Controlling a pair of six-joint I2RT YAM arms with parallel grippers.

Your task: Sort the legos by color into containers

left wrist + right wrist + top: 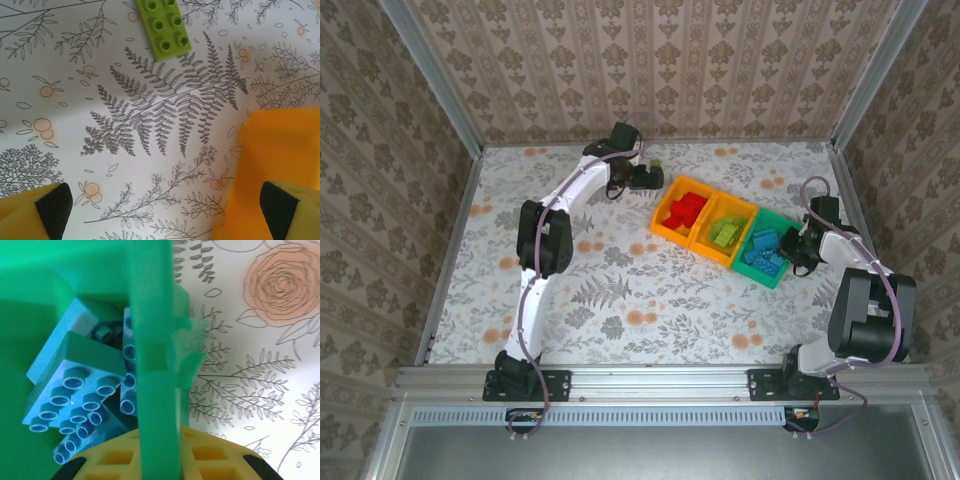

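Three joined containers stand right of centre. The orange one (692,183) holds red legos (685,212), the middle orange one (741,201) holds lime legos (725,230), and the green one (778,216) holds light blue legos (763,250). My right gripper (799,248) is shut on the green container's wall (155,340), which runs up between its yellow fingers (210,455); blue legos (75,390) lie just inside. My left gripper (645,177) is open at the back, its pads (52,207) wide apart over bare table. A single lime lego (164,25) lies ahead of it, left of the orange container's corner (280,150).
The floral tabletop (620,290) is fenced by metal rails and patterned walls on three sides. The loose lime lego (657,163) sits close to the back wall. Open table stretches left of and in front of the containers.
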